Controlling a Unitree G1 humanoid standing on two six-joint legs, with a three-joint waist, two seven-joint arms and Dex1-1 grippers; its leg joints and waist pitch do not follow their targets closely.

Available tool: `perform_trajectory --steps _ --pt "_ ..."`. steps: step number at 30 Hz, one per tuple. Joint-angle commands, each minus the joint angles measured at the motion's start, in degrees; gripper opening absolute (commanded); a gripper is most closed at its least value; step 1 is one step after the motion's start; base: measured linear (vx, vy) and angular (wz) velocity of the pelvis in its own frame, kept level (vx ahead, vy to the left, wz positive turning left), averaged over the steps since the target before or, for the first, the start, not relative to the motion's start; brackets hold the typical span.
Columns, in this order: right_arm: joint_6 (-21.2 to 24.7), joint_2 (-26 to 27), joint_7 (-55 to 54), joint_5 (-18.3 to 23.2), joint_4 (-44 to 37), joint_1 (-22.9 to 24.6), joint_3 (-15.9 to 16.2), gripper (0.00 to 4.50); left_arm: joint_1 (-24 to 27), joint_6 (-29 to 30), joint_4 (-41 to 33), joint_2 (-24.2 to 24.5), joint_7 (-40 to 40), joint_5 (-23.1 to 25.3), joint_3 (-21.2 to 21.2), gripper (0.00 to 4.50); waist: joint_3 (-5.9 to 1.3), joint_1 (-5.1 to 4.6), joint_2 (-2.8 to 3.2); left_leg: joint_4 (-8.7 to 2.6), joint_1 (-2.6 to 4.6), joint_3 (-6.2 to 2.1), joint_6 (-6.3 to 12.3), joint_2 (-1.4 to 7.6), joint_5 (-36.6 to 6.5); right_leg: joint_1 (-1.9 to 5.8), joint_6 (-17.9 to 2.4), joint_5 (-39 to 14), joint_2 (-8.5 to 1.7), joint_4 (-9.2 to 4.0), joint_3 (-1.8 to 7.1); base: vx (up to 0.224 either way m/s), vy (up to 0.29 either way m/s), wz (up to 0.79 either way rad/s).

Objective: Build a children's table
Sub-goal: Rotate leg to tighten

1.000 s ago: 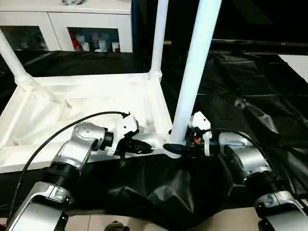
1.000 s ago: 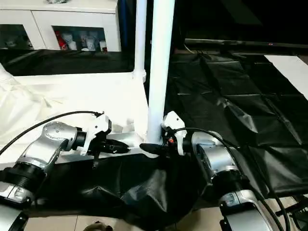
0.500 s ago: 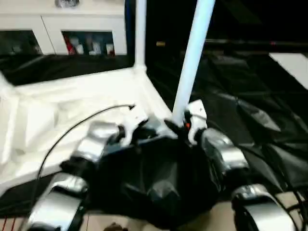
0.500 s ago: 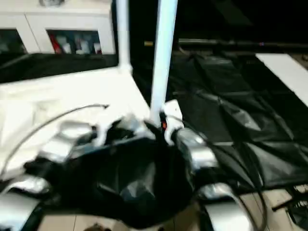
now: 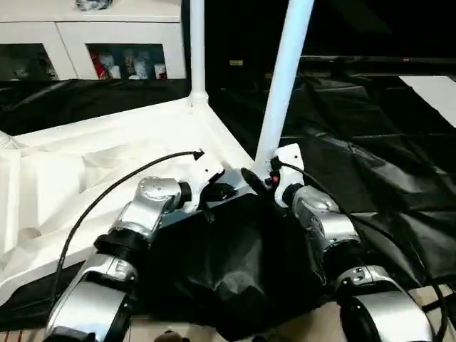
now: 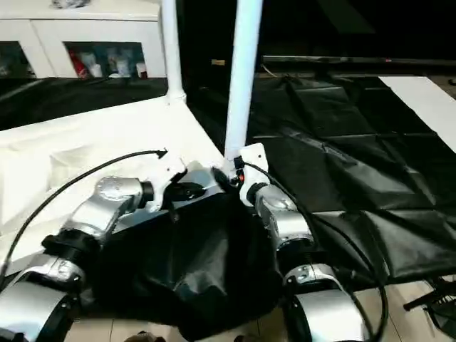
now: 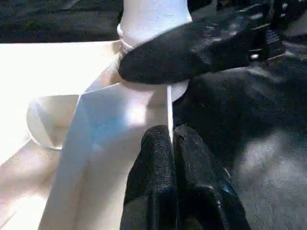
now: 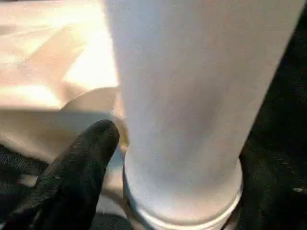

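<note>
A large white plastic rectangular tabletop point(image 5: 107, 171) lies upside down on black sheeting, its ribbed underside facing up and its rim walls rising around the recessed panels. At its near right corner a long white tubular leg point(image 5: 283, 78) stands upright in the rounded corner socket point(image 8: 182, 201), leaning slightly, its top out of frame. A second white tubular leg point(image 5: 197, 46) stands upright in the far right corner socket point(image 5: 198, 98). The tabletop's left part runs out of frame.

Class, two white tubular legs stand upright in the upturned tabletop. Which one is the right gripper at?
The nearer white tubular leg, in the corner socket closest to the robot, with the right gripper at its base; the other leg stands at the far corner.
</note>
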Motion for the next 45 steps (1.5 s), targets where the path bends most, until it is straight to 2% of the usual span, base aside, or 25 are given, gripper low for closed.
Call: perform_trajectory --steps 1,4,7,8,12,18,23,25,26,30,32,35,36,37,40,41,42,45 --pt "0.1 2.0 6.8 -0.3 -1.2 0.3 5.0 3.85 0.0 -3.4 -3.2 -2.3 -4.6 -3.7 -2.2 0.00 -3.91 0.29 0.10 -3.94 0.39 -1.30 2.20 3.52 -14.5 2.95 -10.1 -20.5 -5.84 -4.73 3.70 0.000 0.000 0.00" --pt "-0.8 -1.4 14.6 -0.5 -3.6 1.5 6.9 3.85 0.7 -4.3 -3.5 -0.7 -6.8 -3.5 -1.9 0.00 -3.87 0.35 0.11 -3.93 0.45 -1.33 2.16 3.57 -14.9 2.97 -10.0 -21.4 -5.76 -4.85 3.59 0.000 0.000 0.00" --pt "0.6 -3.9 21.5 0.3 -6.8 3.0 8.4 3.85 1.7 -3.7 -5.1 0.9 -10.5 -4.2 -2.2 0.00 -3.80 0.71 0.16 -3.98 0.50 -1.20 2.46 3.74 -15.2 2.82 -10.0 -21.4 -5.65 -4.79 3.66 0.000 0.000 0.00" --pt "0.9 -4.7 23.6 0.4 -7.8 3.4 9.1 3.85 2.1 -3.3 -5.9 1.4 -12.0 -4.7 -2.3 0.00 -3.89 1.12 0.16 -3.97 0.56 -1.18 2.51 3.91 -14.5 2.89 -10.3 -20.5 -5.67 -4.60 3.64 0.000 0.000 0.00" --pt "1.9 -7.1 28.9 0.9 -10.3 4.9 11.0 3.85 3.4 -2.1 -8.1 3.4 -15.7 -5.3 -3.1 0.00 -3.86 1.66 0.14 -4.01 0.57 -1.15 2.34 3.96 -14.5 2.85 -10.3 -20.7 -5.70 -4.49 3.66 0.000 0.000 0.00" --pt "3.9 -8.4 33.2 2.0 -12.5 6.0 11.5 3.72 4.6 -0.4 -10.1 5.3 -19.7 -6.2 -3.3 0.00 -3.70 1.68 0.06 -4.02 0.66 -1.24 1.96 3.85 -15.4 2.61 -9.2 -24.8 -5.80 -5.01 3.61 0.000 0.000 0.00" --pt "5.3 -8.3 34.5 2.5 -13.8 6.5 11.6 3.18 5.1 0.6 -11.1 5.7 -20.5 -6.3 -3.3 0.00 -3.81 1.64 0.00 -4.02 0.60 -1.22 1.93 3.80 -14.6 2.62 -9.6 -23.0 -5.75 -4.77 3.63 0.000 0.000 0.00" --pt "5.5 -8.0 34.0 2.3 -14.0 6.8 11.6 3.18 5.1 0.6 -11.2 5.7 -19.8 -6.0 -3.3 0.00 -3.81 1.66 -0.15 -4.03 0.55 -1.23 2.01 3.82 -14.1 2.68 -9.6 -22.8 -5.74 -4.73 3.62 0.000 0.000 0.00" --pt "5.5 -7.9 33.8 2.3 -14.0 6.8 11.6 3.06 5.1 0.6 -11.1 5.6 -19.5 -5.9 -3.3 0.00 -3.81 1.69 -0.03 -4.02 0.57 -1.24 2.01 3.83 -14.0 2.65 -9.6 -22.8 -5.79 -4.74 3.62 0.000 0.000 0.00" --pt "5.9 -5.4 24.9 0.4 -11.2 5.9 9.7 2.81 3.2 -0.2 -7.4 3.3 -11.3 -3.8 -1.6 0.00 -3.63 1.42 -0.07 -4.06 0.72 -1.33 1.44 3.73 -15.3 2.40 -9.2 -25.0 -5.86 -5.04 3.62 0.000 0.000 0.00" --pt "6.7 -3.9 19.7 -0.6 -9.5 5.3 8.7 2.73 2.1 0.3 -6.1 1.9 -8.2 -3.6 -0.5 0.00 -3.44 1.19 -0.24 -4.01 1.00 -1.51 0.79 3.42 -17.0 2.24 -6.9 -31.0 -5.98 -5.82 3.42 0.000 0.000 0.00" --pt "7.2 -0.6 9.3 -0.8 -5.5 3.4 5.6 2.71 0.0 0.9 -3.9 -0.5 -3.2 -2.9 0.4 0.00 -3.44 0.74 -0.18 -4.11 1.07 -1.77 -0.05 3.42 -17.5 2.05 -6.1 -32.6 -6.02 -6.03 3.29 0.000 0.000 0.00" --pt "7.2 -0.6 9.3 -0.8 -5.5 3.4 5.6 2.70 0.0 0.9 -3.9 -0.5 -3.2 -2.9 0.4 0.00 -3.44 0.58 -0.20 -4.14 1.07 -1.83 -0.20 3.43 -17.9 2.04 -6.0 -32.7 -5.97 -6.03 3.22 0.000 0.000 0.00" --pt "7.3 0.8 5.3 -0.7 -3.7 2.5 4.4 2.69 -1.1 1.3 -2.7 -1.7 -1.1 -2.6 0.7 0.00 -3.47 0.52 -0.13 -3.99 1.34 -1.70 -0.13 3.32 -18.4 1.80 -5.8 -32.7 -5.95 -6.26 3.24 0.000 0.000 0.00" --pt "7.3 3.4 -2.0 -0.3 -0.9 1.0 2.1 2.69 -3.0 0.3 -0.1 -3.7 4.0 -1.6 0.8 0.00 -3.62 0.33 -0.13 -4.03 1.12 -1.72 0.00 3.24 -17.9 1.97 -6.2 -31.2 -5.95 -6.11 3.29 0.000 0.000 0.00" --pt "7.3 3.6 -2.7 -0.3 -0.7 0.9 1.9 2.69 -3.2 0.0 0.3 -3.9 4.5 -1.5 0.9 0.00 -3.73 0.33 -0.10 -4.06 1.02 -1.65 0.29 3.37 -17.1 2.06 -6.7 -28.7 -5.97 -5.88 3.47 0.000 0.000 0.00" --pt "6.6 5.1 -5.9 -0.3 0.8 0.0 1.2 2.69 -4.1 -0.3 1.4 -5.0 6.1 -1.1 0.8 0.00 -3.75 0.38 0.20 -4.08 0.96 -1.62 0.35 3.38 -16.7 2.10 -7.0 -27.7 -5.95 -5.72 3.53 0.000 0.000 0.00" --pt "3.2 7.9 -10.4 -1.6 4.0 -2.1 1.0 2.69 -6.1 -1.2 4.0 -7.5 9.6 -0.2 0.9 0.00 -4.02 0.41 0.11 -4.01 0.93 -1.43 0.12 3.36 -15.5 2.23 -8.3 -23.5 -5.89 -5.29 3.62 0.000 0.000 0.00"
